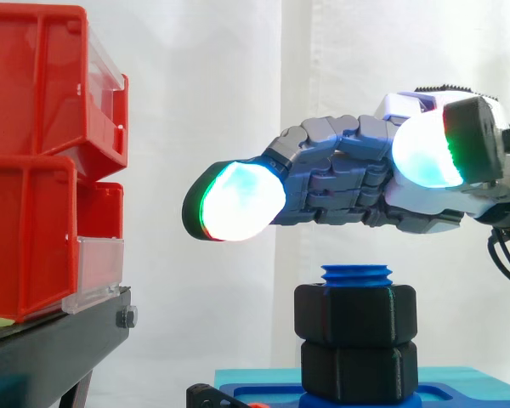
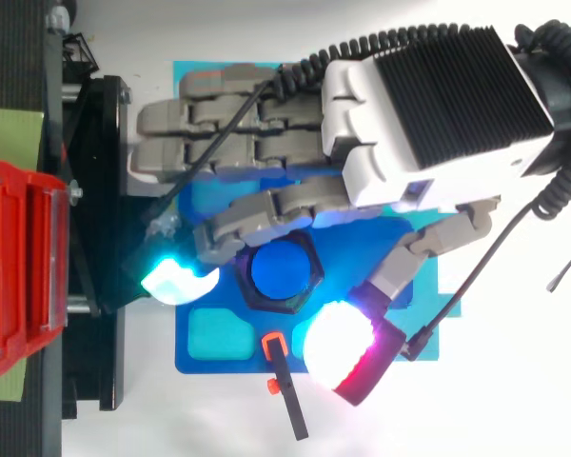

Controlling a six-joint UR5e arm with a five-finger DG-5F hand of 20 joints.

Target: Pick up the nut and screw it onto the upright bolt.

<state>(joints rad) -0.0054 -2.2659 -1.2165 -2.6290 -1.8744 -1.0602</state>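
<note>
Hand is hovering wide, holding nothing, just above the black hexagonal plastic nut, which is sitting on the blue threaded upright bolt. Lowering straight and pinching opposite flats before turning looks best.

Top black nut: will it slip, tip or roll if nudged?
The top nut is probably rigid: thick and blocky. Unlikely to tip or roll, sitting on the blue bolt atop the lower nut. Its flat hex faces should grip well.

Bright, even light; white curtain overexposed; glowing pads on robot hand flare.
</note>
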